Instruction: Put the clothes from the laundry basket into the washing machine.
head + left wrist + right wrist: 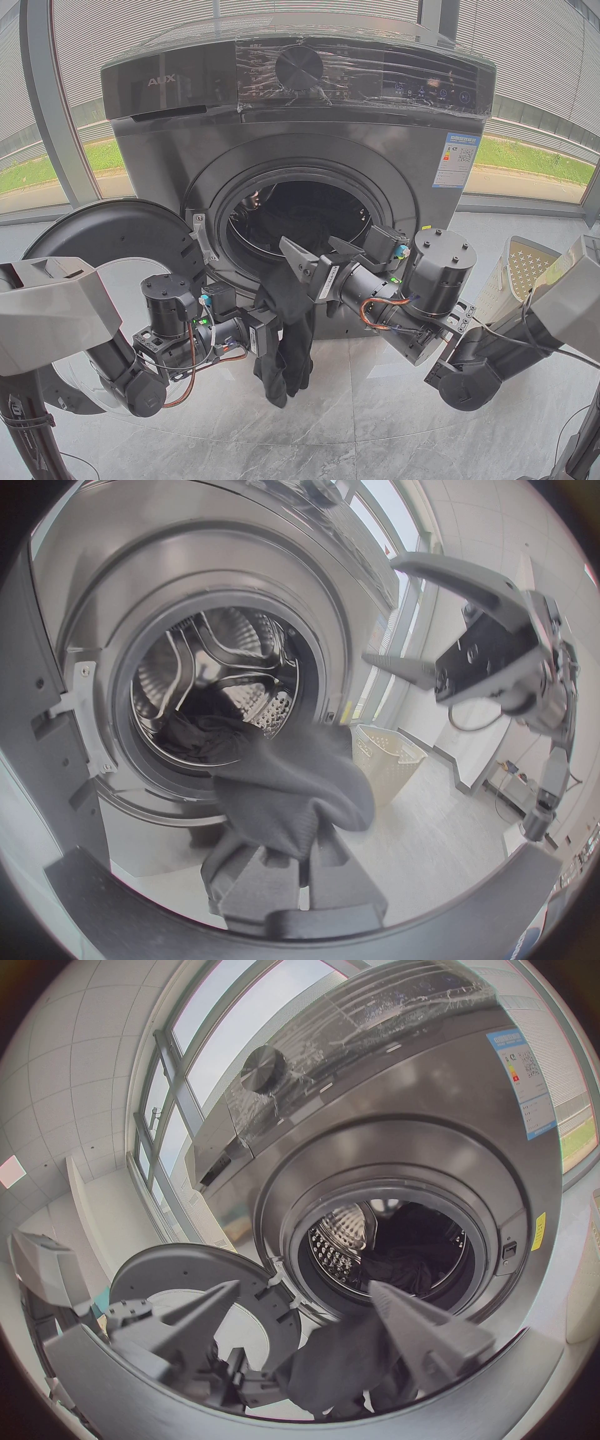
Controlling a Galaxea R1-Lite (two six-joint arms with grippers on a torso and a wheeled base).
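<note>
The dark washing machine (187,150) stands in front of me with its round door (112,231) swung open to the left. Dark clothes (406,1260) lie inside the drum (206,661). A black garment (290,350) hangs from my left gripper down toward the floor. My left gripper (275,325) is shut on this garment (287,786) just below the opening. My right gripper (307,240) stands open in front of the drum mouth, above the garment (337,1360), with nothing between its fingers. The white laundry basket (525,269) stands on the floor at the right.
The open door (187,1272) takes up the space left of the drum, close behind my left arm. Pale tiled floor (375,425) stretches in front of the machine. Windows (537,75) run behind the machine.
</note>
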